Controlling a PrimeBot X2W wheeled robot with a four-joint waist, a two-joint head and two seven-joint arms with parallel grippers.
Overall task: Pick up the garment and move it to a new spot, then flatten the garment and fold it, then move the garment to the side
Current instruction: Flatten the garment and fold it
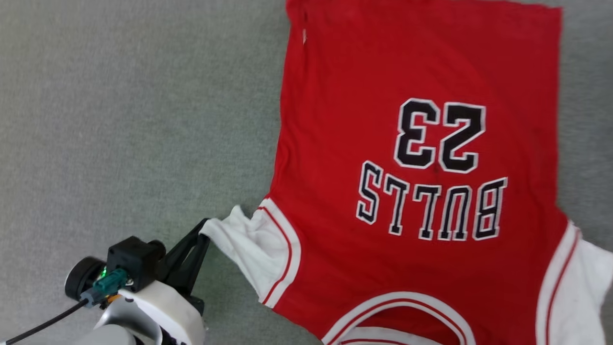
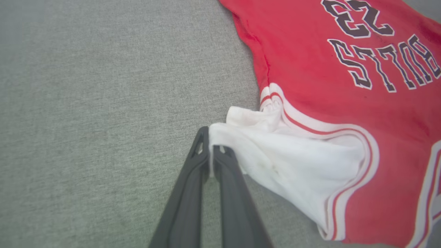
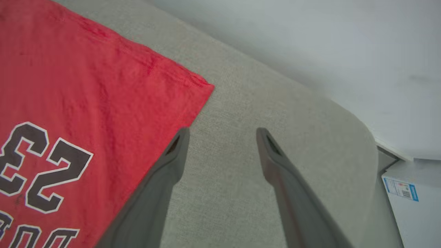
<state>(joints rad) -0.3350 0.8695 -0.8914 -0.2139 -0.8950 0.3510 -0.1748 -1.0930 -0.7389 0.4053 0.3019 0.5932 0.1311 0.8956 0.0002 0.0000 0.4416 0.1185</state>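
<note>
Grey fabric surface (image 1: 119,120) in your head view carries the garment (image 1: 416,143) spread print-up, your left gripper (image 1: 205,229) at its white sleeve (image 1: 244,244). Left wrist view: jaws pinch the sleeve's edge. Right wrist view: your right gripper (image 3: 223,132) stands spread just beside the garment's edge.

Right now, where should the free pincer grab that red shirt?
The white right sleeve, by its outer edge, coming from the robot's right. It juts past the red body of the shirt, mirroring the left sleeve that the left pincer pinches, so pulling both would likely flatten it.
</note>
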